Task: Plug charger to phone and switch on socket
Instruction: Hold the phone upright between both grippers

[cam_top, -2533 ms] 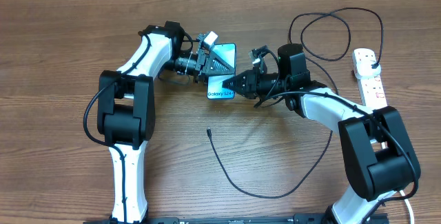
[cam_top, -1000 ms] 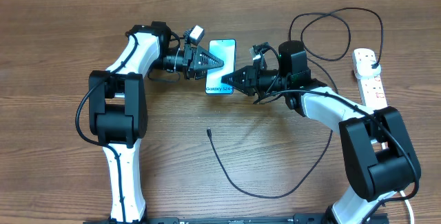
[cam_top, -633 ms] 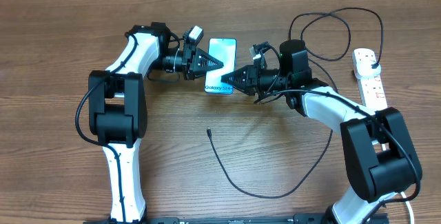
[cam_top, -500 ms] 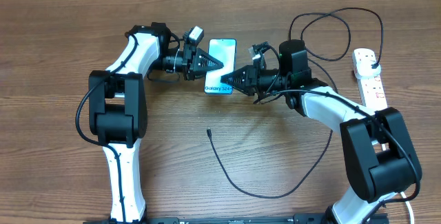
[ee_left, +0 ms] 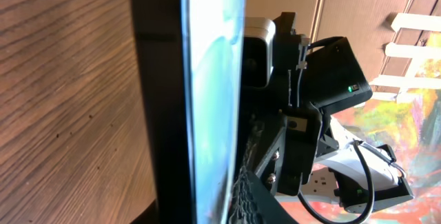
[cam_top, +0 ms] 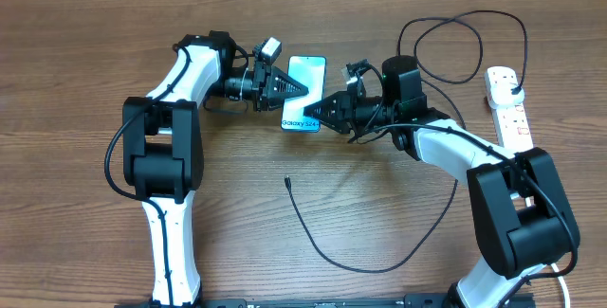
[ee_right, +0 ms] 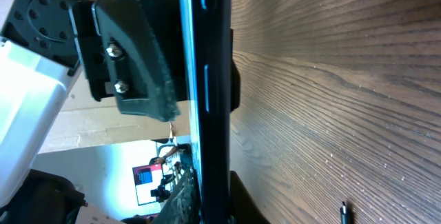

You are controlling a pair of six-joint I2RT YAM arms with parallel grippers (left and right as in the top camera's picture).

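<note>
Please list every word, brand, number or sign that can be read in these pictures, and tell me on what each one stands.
"Galaxy S24+": on the screen of the phone, near its lower end.
Markings on the socket: too small to read.
Poster in the background of the right wrist view: blurred, not readable.

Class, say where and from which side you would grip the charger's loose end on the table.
Probably grip the charger just behind its connector tip, from straight above, closing across the cable: that end lies flat on the table with bare wood all around.
</note>
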